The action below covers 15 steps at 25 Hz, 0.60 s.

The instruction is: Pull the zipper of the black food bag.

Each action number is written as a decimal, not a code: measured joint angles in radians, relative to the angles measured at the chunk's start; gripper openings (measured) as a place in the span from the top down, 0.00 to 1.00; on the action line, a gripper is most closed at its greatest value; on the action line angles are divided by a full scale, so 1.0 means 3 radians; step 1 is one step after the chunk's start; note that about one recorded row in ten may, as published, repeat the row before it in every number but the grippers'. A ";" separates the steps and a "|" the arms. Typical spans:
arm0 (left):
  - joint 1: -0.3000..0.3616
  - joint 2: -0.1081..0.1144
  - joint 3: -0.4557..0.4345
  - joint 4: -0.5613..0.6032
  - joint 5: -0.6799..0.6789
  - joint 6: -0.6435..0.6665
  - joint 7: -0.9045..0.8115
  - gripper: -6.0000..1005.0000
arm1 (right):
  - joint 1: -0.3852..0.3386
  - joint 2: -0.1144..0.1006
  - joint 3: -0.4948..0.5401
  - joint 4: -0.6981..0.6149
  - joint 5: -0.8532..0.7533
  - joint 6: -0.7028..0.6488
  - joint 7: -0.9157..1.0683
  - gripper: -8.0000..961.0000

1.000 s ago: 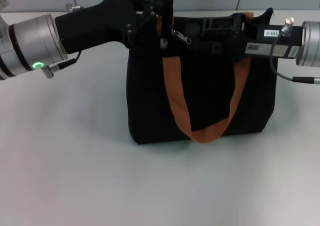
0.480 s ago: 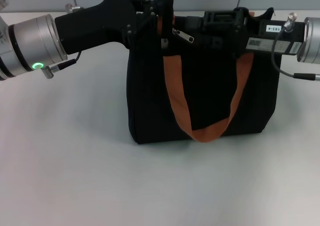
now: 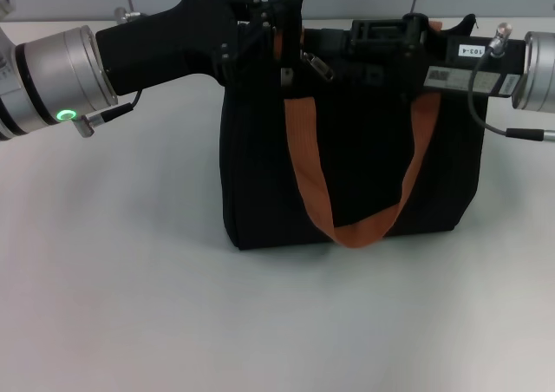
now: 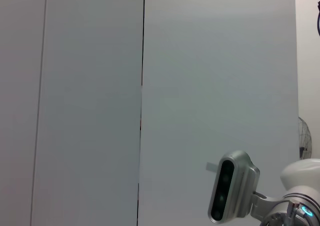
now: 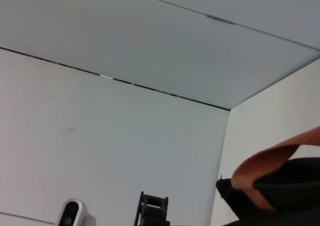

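Observation:
The black food bag [image 3: 347, 166] stands upright in the middle of the table, an orange-brown strap [image 3: 347, 227] hanging down its front. The small silver zipper [image 3: 316, 65] pull lies tilted on the top edge, near the bag's left corner. My left gripper [image 3: 279, 29] comes in from the left and is shut on the bag's top left corner beside the strap. From the right, my right gripper [image 3: 342, 55] reaches along the top edge and ends right at the pull. In the right wrist view only a corner of the bag [image 5: 280, 201] and a strap end [image 5: 272, 163] show.
The white table [image 3: 130, 305] stretches in front of the bag and to both sides. A grey panelled wall [image 4: 100, 86] stands behind. The left wrist view shows that wall, a fan and my right arm with its wrist camera [image 4: 231, 187].
My right arm has risen a little along the bag's top edge. The zipper pull has tilted slightly but stays near the left corner. The left arm has not moved.

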 joint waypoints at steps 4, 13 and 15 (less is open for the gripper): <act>-0.0002 0.0000 0.0000 0.0000 -0.0014 0.0005 0.0000 0.97 | -0.0022 -0.0001 0.0002 0.0005 -0.0003 0.0003 0.0000 0.50; -0.0011 0.0000 0.0000 0.0000 -0.0030 0.0016 0.0000 0.97 | -0.0005 0.0001 -0.0007 0.0009 -0.0124 0.0037 -0.0006 0.50; -0.0014 0.0000 0.0000 -0.0001 -0.0032 0.0016 0.0000 0.97 | 0.0016 0.0008 -0.0009 0.0000 -0.0189 0.0087 -0.0006 0.50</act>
